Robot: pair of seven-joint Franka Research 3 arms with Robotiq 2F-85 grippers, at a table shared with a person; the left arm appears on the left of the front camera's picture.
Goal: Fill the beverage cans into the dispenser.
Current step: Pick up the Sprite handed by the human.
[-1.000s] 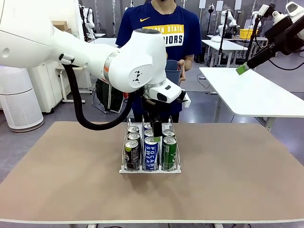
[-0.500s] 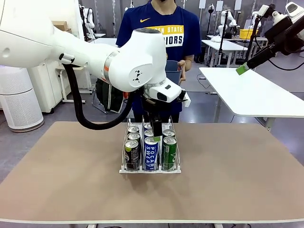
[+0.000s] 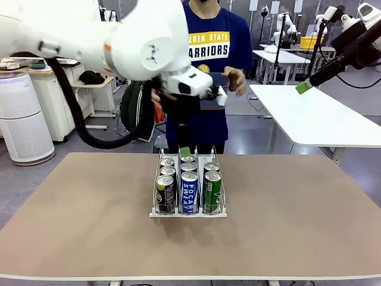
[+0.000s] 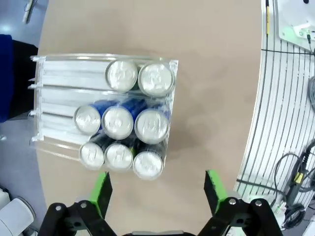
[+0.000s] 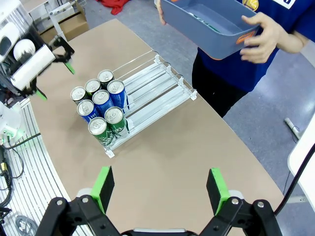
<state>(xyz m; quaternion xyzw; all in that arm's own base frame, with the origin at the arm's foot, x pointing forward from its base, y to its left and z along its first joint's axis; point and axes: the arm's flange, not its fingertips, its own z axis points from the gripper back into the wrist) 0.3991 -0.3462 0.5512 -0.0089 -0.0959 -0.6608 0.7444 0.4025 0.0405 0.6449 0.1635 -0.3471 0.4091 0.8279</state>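
Labels face the front camera on the first row of cans: "POCARI SWEAT" runs down the blue-and-white middle can [image 3: 189, 192]; the dark can [image 3: 165, 193] on the left lane wears a yellow-green band whose print is too small to read; the right can [image 3: 212, 192] is green; the person's shirt [image 3: 209, 43] reads "WARRIORS".

Eight cans [image 5: 101, 105] stand upright in the rack [image 3: 187, 214] mid-surface, crowded at its near end, three in two lanes and two in the third; the far rails [image 5: 157, 86] lie bare.

The left arm arches in high from the left, wrist bent down; the left tool [image 3: 186, 152] hangs just above the rear cans, touching none; from its own camera the left tool [image 4: 157, 191] looks straight down on the silver tops [image 4: 118, 120], fingers spread, released, grasping nothing.

The right tool [image 5: 160, 189] is parked high off to the right, fingers likewise spread and bare, angled down at the surface [image 5: 162, 147].

The person stands at the far edge holding a blue-grey bin [image 5: 211, 22] in both hands.

Against a second ago, the left arm has risen and its tool has lifted out from among the middle-lane cans; the right arm has not moved.
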